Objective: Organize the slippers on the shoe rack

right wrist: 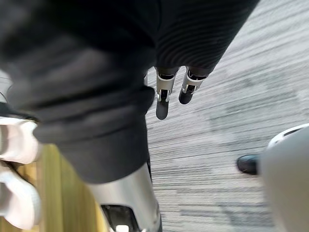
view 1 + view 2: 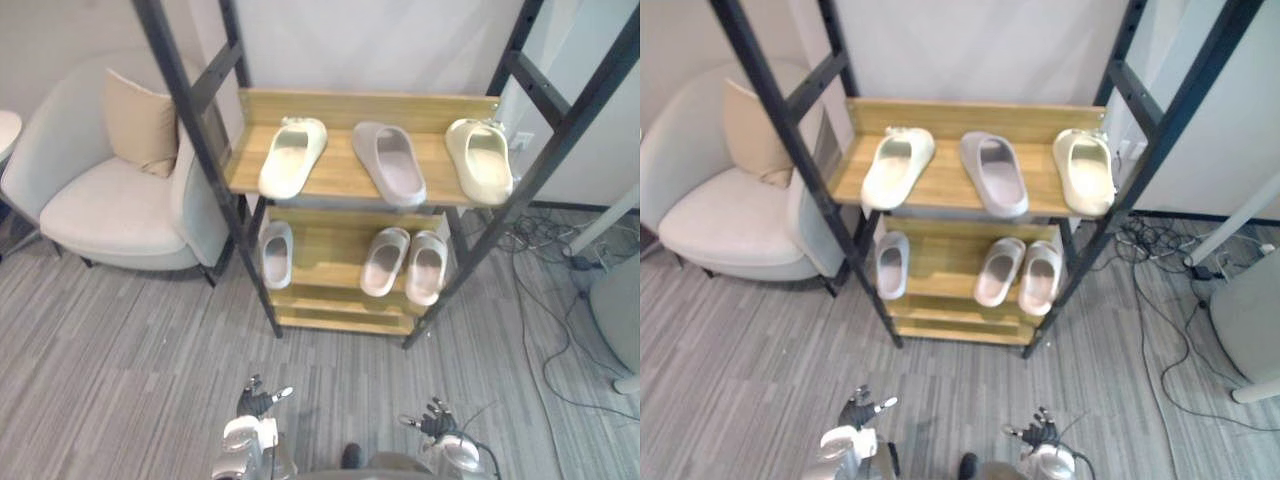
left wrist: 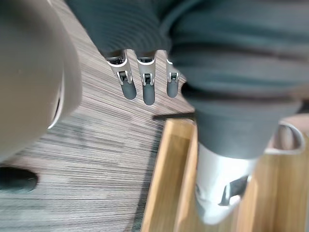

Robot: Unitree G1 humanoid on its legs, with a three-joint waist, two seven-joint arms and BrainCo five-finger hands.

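Left hand (image 2: pixel 258 401) and right hand (image 2: pixel 434 419) hang open.

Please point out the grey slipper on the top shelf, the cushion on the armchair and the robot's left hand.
grey slipper (image 2: pixel 393 165): left eye view, on its middle.
cushion (image 2: pixel 140 122): left eye view, on its front face.
left hand (image 2: pixel 258 401): left eye view, on its middle.

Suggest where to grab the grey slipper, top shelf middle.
Probably the near, wider end of the grey slipper, from the shoe rack's open front: that end reaches the top shelf's front edge, and the back board closes off the far end.
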